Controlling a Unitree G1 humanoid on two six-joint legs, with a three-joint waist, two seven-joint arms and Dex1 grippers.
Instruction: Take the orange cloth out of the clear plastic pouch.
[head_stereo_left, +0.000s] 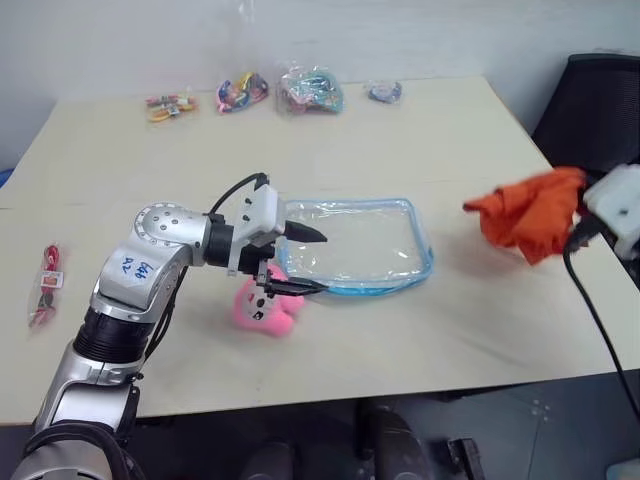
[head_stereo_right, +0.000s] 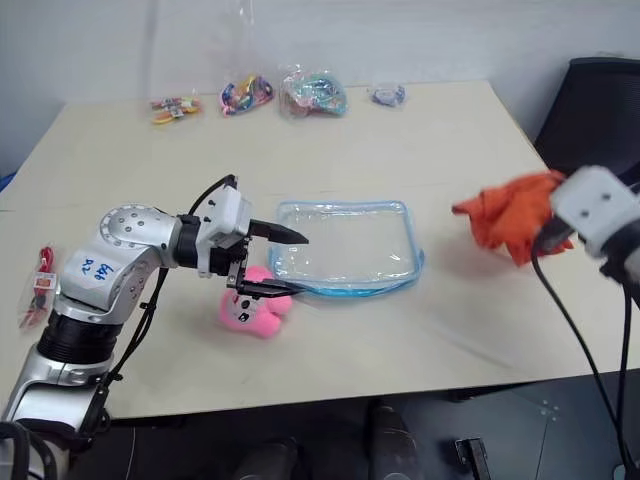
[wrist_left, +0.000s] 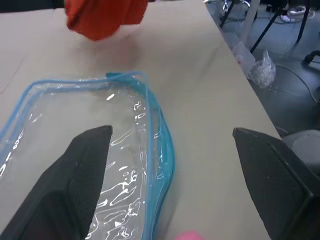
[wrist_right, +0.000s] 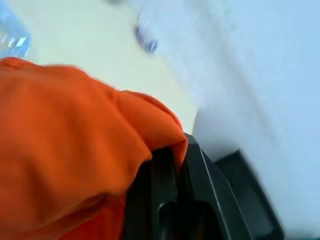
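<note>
- A pink plush toy (head_stereo_left: 266, 309) lies nearest on the table (head_stereo_left: 430, 140), just under the left gripper (head_stereo_left: 300, 262), whose black fingers are spread wide and hold nothing at the pouch's left edge.
- The clear plastic pouch (head_stereo_left: 360, 245) lies flat and empty mid-table.
- To the right, the right gripper (wrist_right: 167, 172) is clamped on the orange cloth (head_stereo_left: 527, 212), held aloft clear of the pouch.
- Small bags of colourful items (head_stereo_left: 310, 90) line the far edge.
</note>
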